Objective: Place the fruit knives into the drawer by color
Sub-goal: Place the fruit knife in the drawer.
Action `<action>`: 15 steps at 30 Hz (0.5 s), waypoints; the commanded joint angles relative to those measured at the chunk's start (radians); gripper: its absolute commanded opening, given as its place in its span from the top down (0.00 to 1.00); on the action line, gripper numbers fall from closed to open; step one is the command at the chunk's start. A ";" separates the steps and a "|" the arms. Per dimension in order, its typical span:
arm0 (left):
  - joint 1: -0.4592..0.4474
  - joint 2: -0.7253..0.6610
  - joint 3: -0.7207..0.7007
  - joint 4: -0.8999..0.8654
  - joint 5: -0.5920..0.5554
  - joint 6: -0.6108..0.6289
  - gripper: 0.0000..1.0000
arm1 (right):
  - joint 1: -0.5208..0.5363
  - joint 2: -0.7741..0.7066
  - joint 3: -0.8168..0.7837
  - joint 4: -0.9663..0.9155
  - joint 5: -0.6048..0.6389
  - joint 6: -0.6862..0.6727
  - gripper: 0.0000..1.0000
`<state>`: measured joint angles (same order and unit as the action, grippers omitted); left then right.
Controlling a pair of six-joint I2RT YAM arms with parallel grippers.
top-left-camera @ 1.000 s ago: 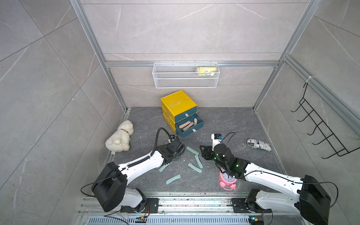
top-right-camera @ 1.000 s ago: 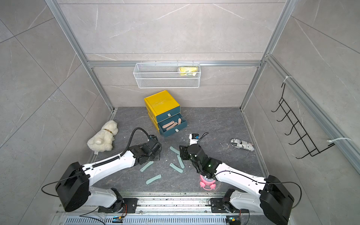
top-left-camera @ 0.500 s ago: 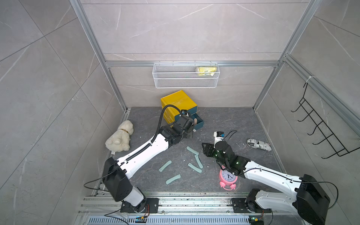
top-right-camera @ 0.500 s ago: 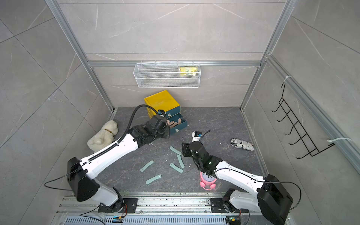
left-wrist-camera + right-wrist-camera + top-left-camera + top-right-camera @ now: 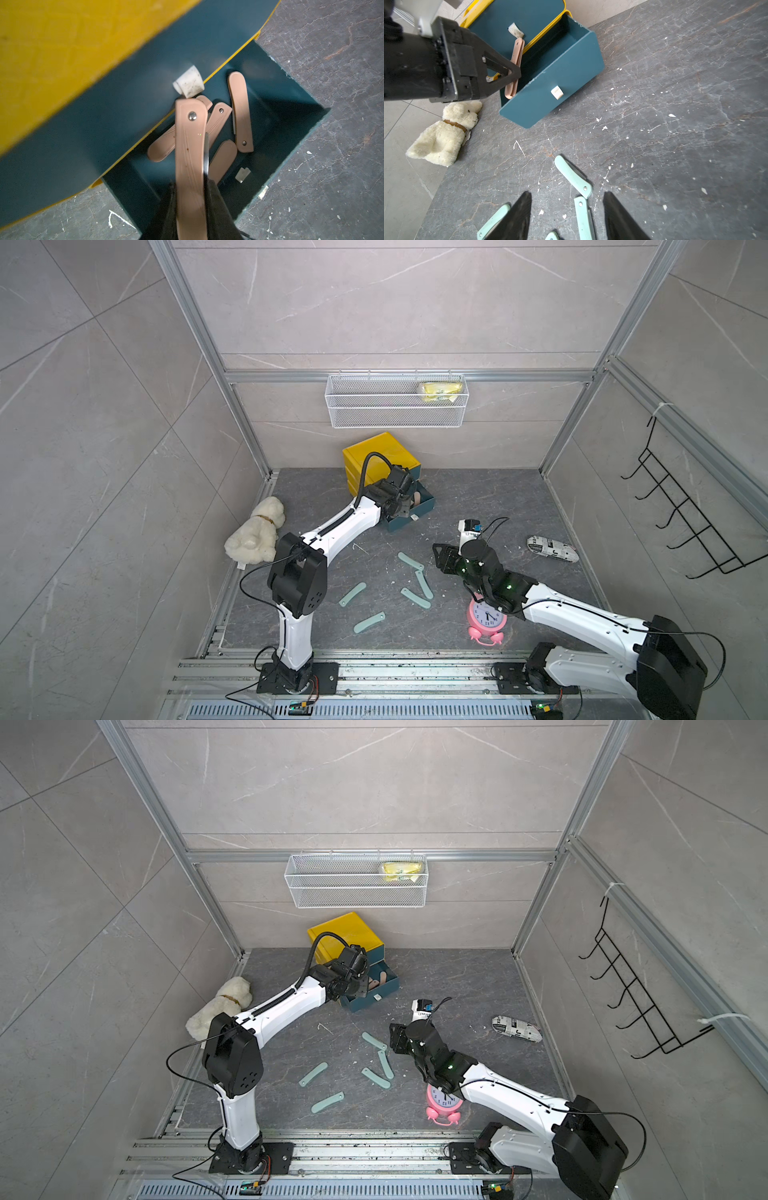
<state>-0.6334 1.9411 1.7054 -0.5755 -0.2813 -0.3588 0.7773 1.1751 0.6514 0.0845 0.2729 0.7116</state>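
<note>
- Plush dog [image 5: 254, 536] lies on its side at the left edge of the table [image 5: 490, 497].
- The left fingers [image 5: 506, 73] are closed tight on a pink knife [image 5: 190, 158], gripped near its middle. It hangs over the open drawer [image 5: 571, 68], with its riveted end pointing toward the cabinet front. Whether it touches the drawer cannot be told.
- The yellow cabinet [image 5: 380, 452] stands at the back edge, left of the middle. Its lowest drawer is pulled out toward the front, and the drawer above it is closed.
- Several more pink knives [image 5: 241, 112] lie loose on the floor of the open drawer.
- A white wire basket [image 5: 395, 414] hangs on the back wall above the cabinet, with a yellow packet [image 5: 439, 390] at its right end.
- Five mint knives [image 5: 415, 598] lie scattered on the middle of the table toward the front edge. Three are close together and two lie further left.
- The right fingers [image 5: 517, 216] stand partly apart and hold nothing, just above the right side of the mint group.
- A pink alarm clock [image 5: 486, 620] stands near the front edge, under the right arm.
- A newsprint roll [image 5: 552, 548] lies near the right edge.
</note>
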 commanded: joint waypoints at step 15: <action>0.112 -0.129 -0.157 0.019 -0.024 0.039 0.63 | -0.007 0.057 0.057 0.012 -0.063 0.016 0.40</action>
<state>-0.5278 1.8812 1.5700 -0.5312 -0.2867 -0.3233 0.7734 1.2125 0.6807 0.0826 0.2321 0.7155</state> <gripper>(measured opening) 0.357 0.599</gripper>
